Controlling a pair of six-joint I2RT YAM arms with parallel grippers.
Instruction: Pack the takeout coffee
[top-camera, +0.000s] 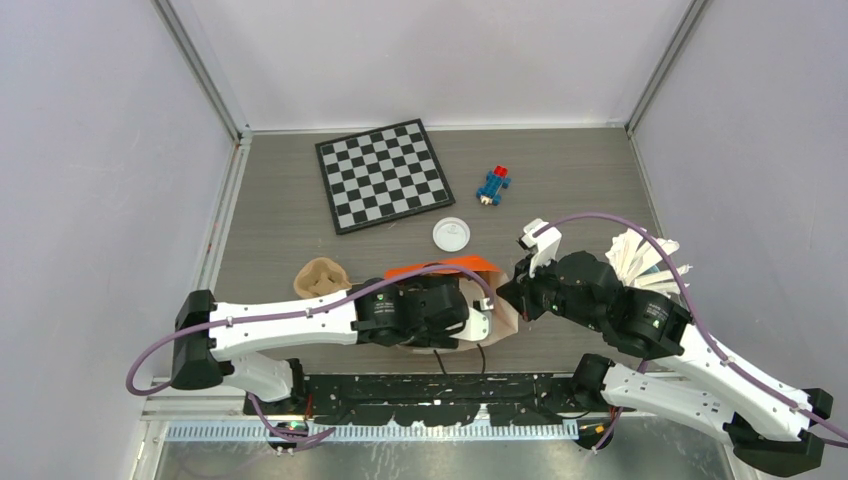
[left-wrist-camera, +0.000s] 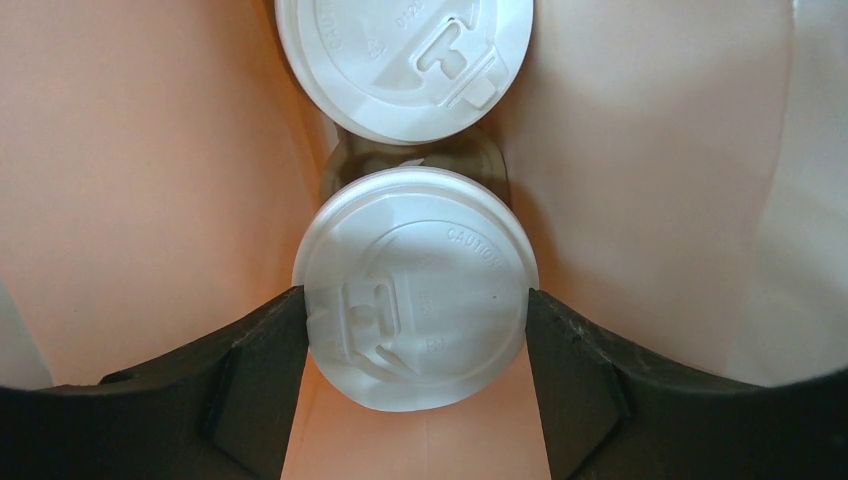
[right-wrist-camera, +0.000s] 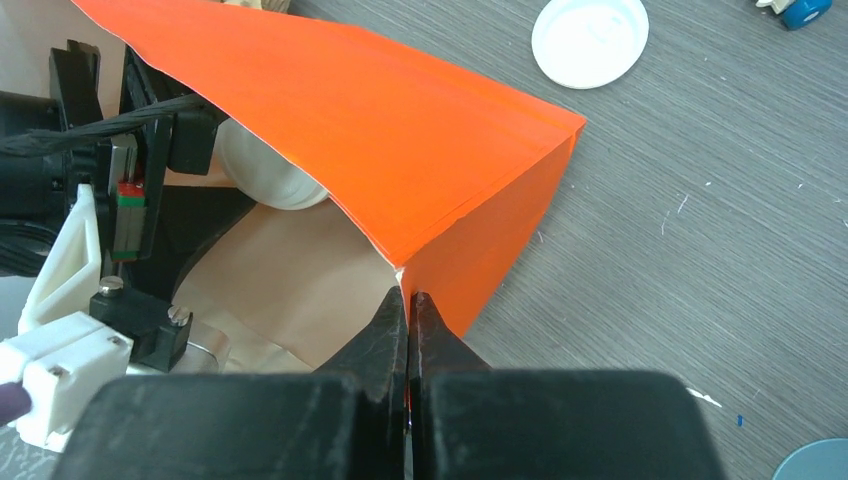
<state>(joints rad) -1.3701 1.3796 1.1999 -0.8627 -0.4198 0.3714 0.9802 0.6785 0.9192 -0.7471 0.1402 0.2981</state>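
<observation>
Both arms at the orange bag on the table, two coffees inside.
My right gripper is pinched tight on the bag's corner edge. My left gripper reaches inside, clasping the near coffee cup by its lid. The far coffee cup sits just beyond.

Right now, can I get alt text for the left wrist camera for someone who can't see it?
The left hand grips a white-lidded cup by its lid, fingers against both sides, inside a bag. A second lidded cup stands just beyond it, with the bag's pale walls on either side.
</observation>
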